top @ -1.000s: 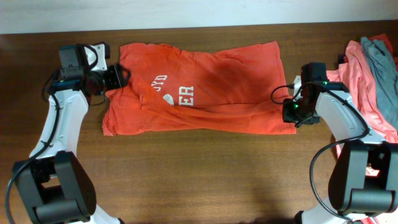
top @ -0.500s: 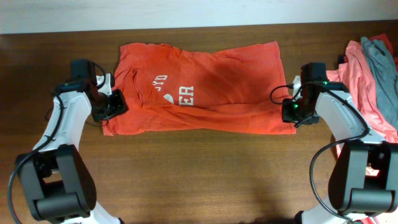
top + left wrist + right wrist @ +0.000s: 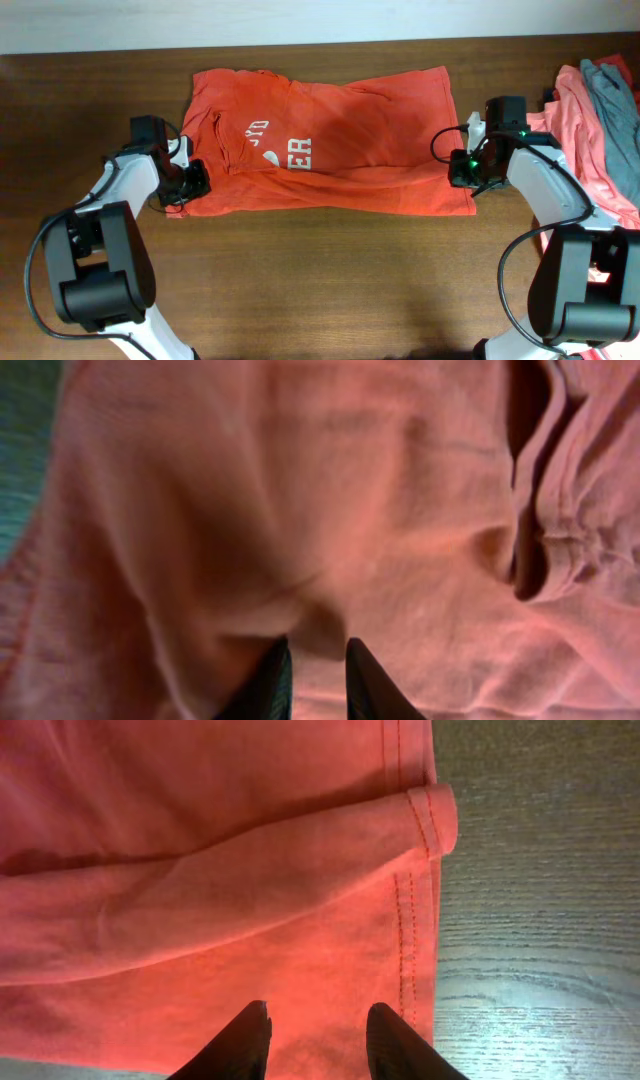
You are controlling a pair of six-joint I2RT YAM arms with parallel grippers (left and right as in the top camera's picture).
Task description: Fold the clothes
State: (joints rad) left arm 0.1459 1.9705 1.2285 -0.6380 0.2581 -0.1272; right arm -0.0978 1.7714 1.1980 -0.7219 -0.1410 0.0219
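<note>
Left gripper [image 3: 308, 665]: dark tapered fingers [image 3: 268, 682] nearly together, at the shirt [image 3: 340, 150] fabric but not yet pinching it. Cloth round the fingertips is soft knit, rumpled into broad shallow folds. A deeper crease with a stitched seam runs down the right side of your left wrist view. From overhead, that gripper sits at the shirt's lower-left corner.

Right gripper [image 3: 320, 1020]: fingers spread, tips over flat fabric just inside the hem [image 3: 405, 930], no bunching between them. You can see a double row of stitching along the hem. Above the fingers a fold of cloth is rolled over into a rounded lip that ends at the edge. Bare wood grain shows right of the hem. Overhead puts this gripper at the shirt's right edge, lower half.

Shirt is orange-red, laid out flat with its long side left to right on the dark wood table [image 3: 330, 270]. White letters [image 3: 285, 148] on the chest are partly creased, and long wrinkles run across the middle.

Far right of the table you've got a heap of salmon-pink shirts [image 3: 575, 110] with a grey garment [image 3: 610, 100] draped on top, just beside the right arm.
</note>
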